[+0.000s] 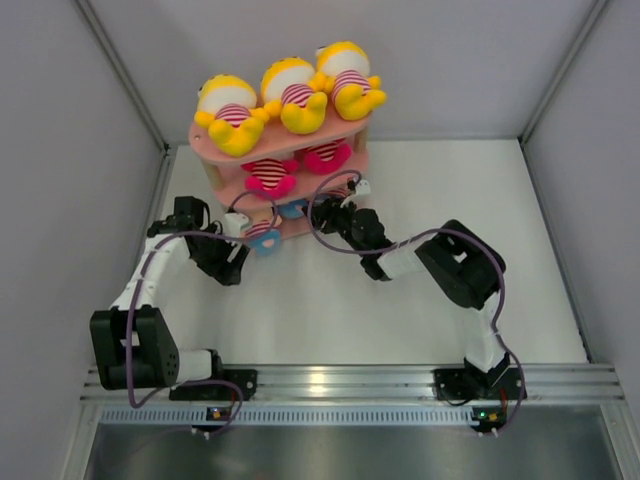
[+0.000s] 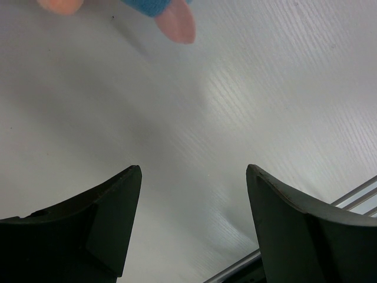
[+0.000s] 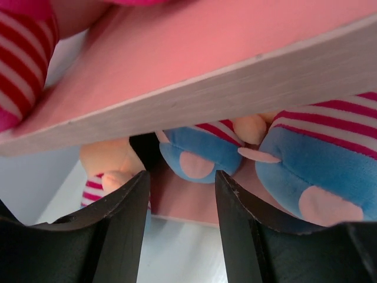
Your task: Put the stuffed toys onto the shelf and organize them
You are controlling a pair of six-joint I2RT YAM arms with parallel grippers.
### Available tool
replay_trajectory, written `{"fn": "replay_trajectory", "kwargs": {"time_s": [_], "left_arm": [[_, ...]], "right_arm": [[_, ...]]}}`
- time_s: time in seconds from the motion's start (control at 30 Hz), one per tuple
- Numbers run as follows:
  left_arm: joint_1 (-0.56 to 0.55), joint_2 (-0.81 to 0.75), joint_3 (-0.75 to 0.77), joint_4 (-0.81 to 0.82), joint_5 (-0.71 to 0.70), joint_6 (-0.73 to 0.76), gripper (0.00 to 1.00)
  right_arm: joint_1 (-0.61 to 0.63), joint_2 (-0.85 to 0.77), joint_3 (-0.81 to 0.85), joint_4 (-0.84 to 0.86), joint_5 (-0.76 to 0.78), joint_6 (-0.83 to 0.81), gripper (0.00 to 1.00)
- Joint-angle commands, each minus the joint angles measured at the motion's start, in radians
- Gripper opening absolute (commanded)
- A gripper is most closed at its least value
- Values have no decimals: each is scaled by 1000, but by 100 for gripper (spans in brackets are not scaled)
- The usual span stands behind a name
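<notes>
The pink shelf (image 1: 215,150) stands at the back of the table. Three yellow stuffed toys (image 1: 288,92) lie on its top board. Two striped toys with magenta bottoms (image 1: 270,176) lie on the middle board. Blue-bottomed toys (image 1: 263,238) sit on the bottom board. My left gripper (image 1: 240,228) is open and empty just left of the bottom board; its wrist view shows a blue-and-peach toy foot (image 2: 174,20) ahead of the gripper (image 2: 193,168). My right gripper (image 1: 337,212) is open and empty at the bottom board's right; in its wrist view the gripper (image 3: 182,174) faces two blue-bottomed toys (image 3: 200,150), (image 3: 318,171) under the middle board (image 3: 194,71).
White walls enclose the table on the left, back and right. The aluminium rail (image 1: 330,380) with the arm bases runs along the near edge. A third peach-headed striped toy (image 3: 109,168) shows left of my right gripper's fingers.
</notes>
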Motion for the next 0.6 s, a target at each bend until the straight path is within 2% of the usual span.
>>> {"fn": "replay_trajectory", "kwargs": {"time_s": [0.0,0.57], "left_arm": [[-5,5,1,32,22,0,78],[-6,18,18,32,53,-6,78]], "right_arm": [[6,34,68,78,65,148,50],[61,120,211,-161,202,280,57]]}}
